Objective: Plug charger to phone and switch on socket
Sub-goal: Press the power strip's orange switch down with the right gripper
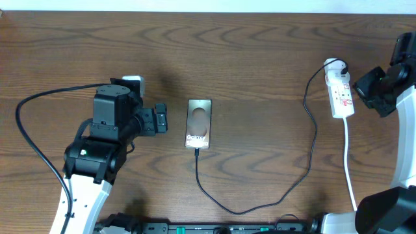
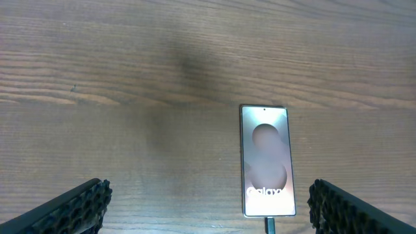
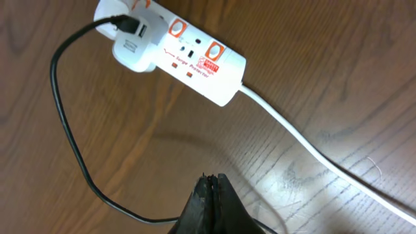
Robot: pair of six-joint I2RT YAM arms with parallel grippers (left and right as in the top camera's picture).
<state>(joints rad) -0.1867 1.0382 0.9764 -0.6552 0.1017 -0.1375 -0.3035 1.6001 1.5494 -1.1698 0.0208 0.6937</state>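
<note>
The left gripper (image 1: 162,120), jaws spread wide, sits just left of the phone (image 1: 199,123), not touching it. The phone lies flat at centre. The charger (image 1: 260,207) loops from the phone's near edge across to a white adapter (image 3: 134,47) on the socket (image 1: 340,91) at far right. The right gripper (image 3: 211,181), fingers pressed together, hovers near the socket's right side.

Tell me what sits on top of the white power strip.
A white adapter sits on one end of the power strip, with the black charger cable running into it. The outlet beneath the adapter is covered and cannot be seen.
</note>
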